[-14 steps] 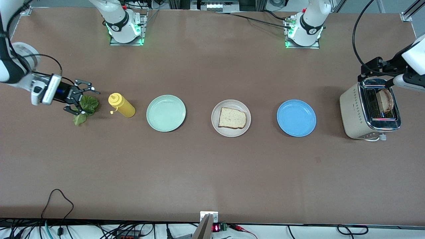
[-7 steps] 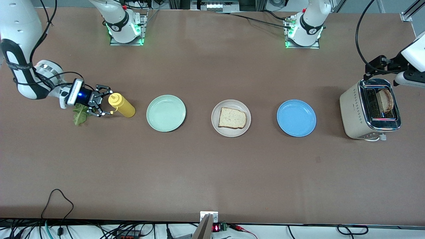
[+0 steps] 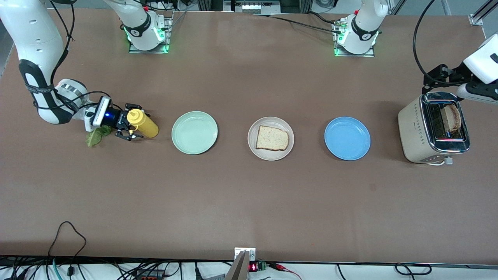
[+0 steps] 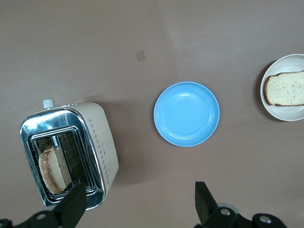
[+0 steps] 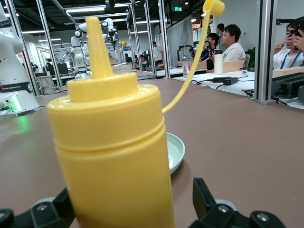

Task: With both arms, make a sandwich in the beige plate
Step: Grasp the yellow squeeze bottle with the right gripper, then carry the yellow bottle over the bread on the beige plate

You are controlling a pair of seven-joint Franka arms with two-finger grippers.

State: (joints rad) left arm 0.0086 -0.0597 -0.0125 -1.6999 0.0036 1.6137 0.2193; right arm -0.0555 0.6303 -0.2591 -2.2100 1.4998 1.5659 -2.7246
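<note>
Right hand (image 3: 130,126) at middle left of the front frame, lying low and level, fingers spread wide on either side of the yellow squeeze bottle (image 3: 143,123), not clamped. Lettuce leaf (image 3: 94,136) under its wrist. Left hand (image 4: 137,202) at upper right, released, pointing down above the toaster (image 3: 432,127) with toast (image 3: 452,117) inside. Bread slice (image 3: 272,138) on beige plate (image 3: 253,149), centre of worktop (image 3: 249,202).

The right hand (image 3: 131,125) covers part of the lettuce leaf (image 3: 94,136). The picture's edge cuts the beige plate (image 4: 269,101) and the left hand (image 4: 137,204) in the left wrist view.
</note>
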